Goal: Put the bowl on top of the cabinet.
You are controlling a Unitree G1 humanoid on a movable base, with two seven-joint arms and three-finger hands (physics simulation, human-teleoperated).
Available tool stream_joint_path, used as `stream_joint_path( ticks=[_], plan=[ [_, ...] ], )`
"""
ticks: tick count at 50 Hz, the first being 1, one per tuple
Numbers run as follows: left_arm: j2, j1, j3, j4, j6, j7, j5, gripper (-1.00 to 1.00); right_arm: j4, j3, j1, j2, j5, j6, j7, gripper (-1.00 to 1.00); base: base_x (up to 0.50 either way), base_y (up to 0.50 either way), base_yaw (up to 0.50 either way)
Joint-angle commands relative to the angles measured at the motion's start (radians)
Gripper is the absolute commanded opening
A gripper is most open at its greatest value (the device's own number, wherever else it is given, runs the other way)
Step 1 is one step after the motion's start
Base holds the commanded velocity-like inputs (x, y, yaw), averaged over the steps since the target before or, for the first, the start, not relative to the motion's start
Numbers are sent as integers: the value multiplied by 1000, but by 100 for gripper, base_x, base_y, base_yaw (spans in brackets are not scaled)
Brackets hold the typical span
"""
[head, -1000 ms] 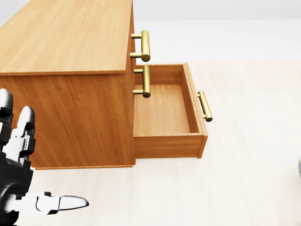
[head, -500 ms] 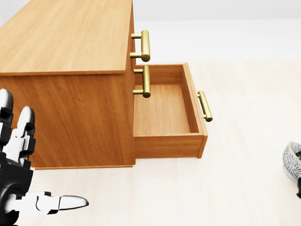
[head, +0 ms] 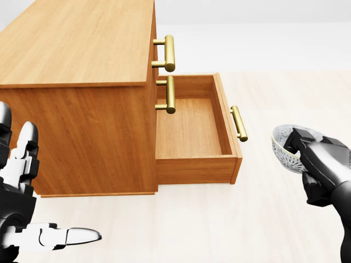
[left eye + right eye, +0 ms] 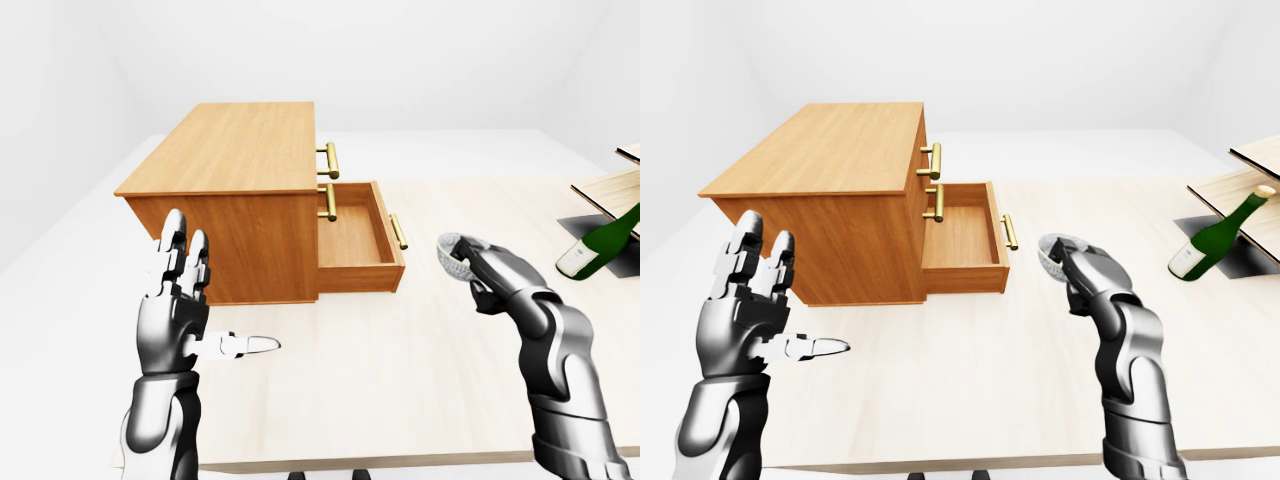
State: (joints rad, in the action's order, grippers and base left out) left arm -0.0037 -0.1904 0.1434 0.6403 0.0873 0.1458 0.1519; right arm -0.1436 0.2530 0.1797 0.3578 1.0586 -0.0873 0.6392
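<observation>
The wooden cabinet (image 3: 82, 44) fills the upper left of the head view, with a flat bare top. Its lowest drawer (image 3: 189, 129) is pulled out and holds nothing. The bowl (image 3: 283, 146), grey-white with a patterned outside, hangs above the table to the right of the drawer, tilted. My right hand (image 3: 300, 147) is shut on its rim, with dark fingers (image 3: 321, 156) wrapped over the edge. At the lower left of the head view my left hand (image 3: 33, 208) is open with fingers spread, holding nothing, beside the cabinet's side panel.
Brass handles (image 3: 169, 53) stick out of the cabinet's drawer fronts and one (image 3: 238, 123) off the open drawer. A green bottle (image 4: 600, 240) lies on a dark mat (image 4: 590, 232) at the far right, near wooden boards (image 4: 612, 188). The table edge (image 4: 380, 462) runs along the bottom.
My right hand has come in from the head view's right edge, carrying the bowl leftward and upward toward the drawer. The left hand has barely moved.
</observation>
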Motion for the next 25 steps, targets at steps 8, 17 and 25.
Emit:
stream_joint_path(
  ticks=[8,17,25],
  plan=[
    [-1,-2,-3,3,0,0,-2,100,-208,-108,210,-101,338,0,59,-100,0,0,0],
    [0,-1,-2,-1,0,1,-1,100,-260,-162,339,-172,471,0,59,-100,0,0,0],
    [-2,-2,-10,-15,0,1,-9,100,-249,-193,429,-219,481,0,59,-100,0,0,0]
  ],
)
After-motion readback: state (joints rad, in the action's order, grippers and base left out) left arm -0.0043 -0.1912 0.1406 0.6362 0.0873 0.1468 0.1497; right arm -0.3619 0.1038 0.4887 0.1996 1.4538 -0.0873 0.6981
